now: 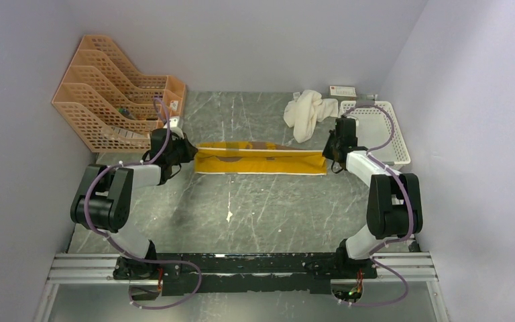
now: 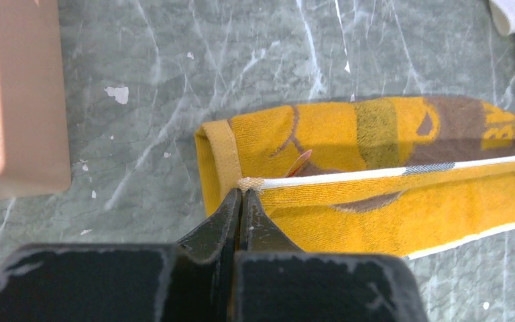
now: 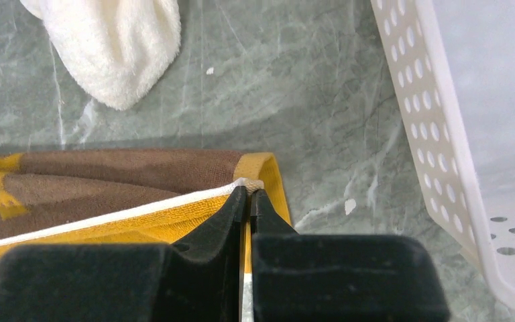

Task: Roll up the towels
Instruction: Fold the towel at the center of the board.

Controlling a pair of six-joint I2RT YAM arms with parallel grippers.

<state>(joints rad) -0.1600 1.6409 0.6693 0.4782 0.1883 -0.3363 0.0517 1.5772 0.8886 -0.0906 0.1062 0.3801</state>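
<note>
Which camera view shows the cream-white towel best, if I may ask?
Top external: the whole cream-white towel lies crumpled beside the white basket. Right wrist shows one end; left wrist, only a corner.

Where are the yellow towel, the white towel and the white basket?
yellow towel [image 1: 261, 159], top view, middle of its folded strip.
white towel [image 1: 305, 113], top view, centre of the crumpled heap.
white basket [image 3: 429, 121], right wrist view, its perforated side wall.
</note>
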